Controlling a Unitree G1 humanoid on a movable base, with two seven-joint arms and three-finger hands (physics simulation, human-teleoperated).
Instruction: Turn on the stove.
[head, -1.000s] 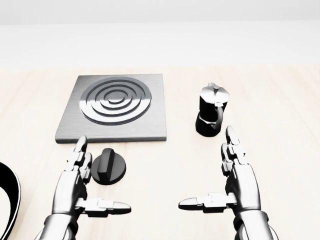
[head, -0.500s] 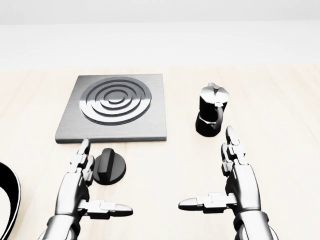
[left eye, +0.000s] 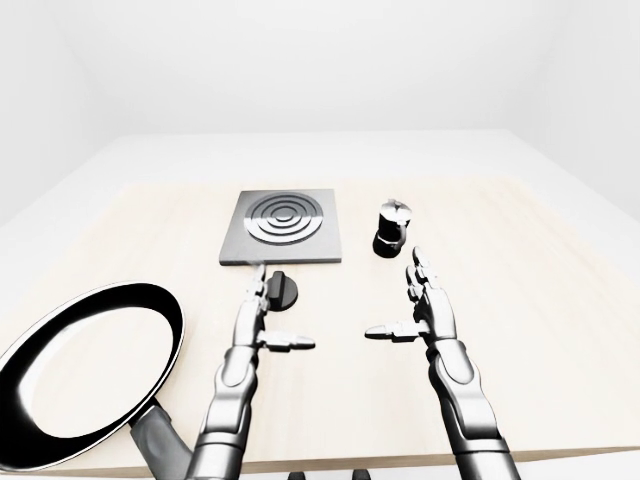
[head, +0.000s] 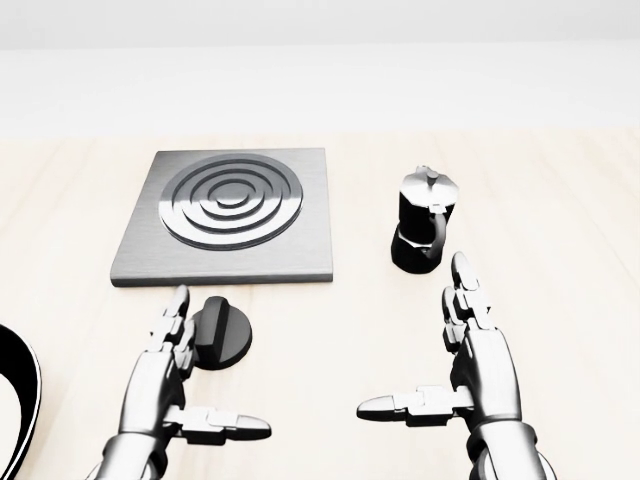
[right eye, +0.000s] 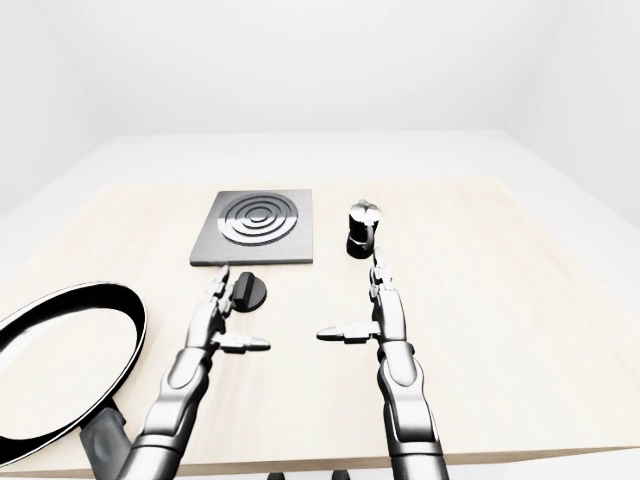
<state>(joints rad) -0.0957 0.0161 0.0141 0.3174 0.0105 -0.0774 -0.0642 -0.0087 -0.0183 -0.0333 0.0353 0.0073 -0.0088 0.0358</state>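
Now left hand (head: 165, 385) spread wide, fingertips at stove knob (head: 222, 333) | right hand (head: 480, 365) open, near moka pot (head: 423, 232)

You have a black moka pot (head: 424, 231) standing upright on the pale wooden surface (left eye: 560, 300), and a black frying pan (left eye: 92, 370) lies at its lower-left edge.

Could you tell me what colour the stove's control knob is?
The knob is black, clearest in the head view.
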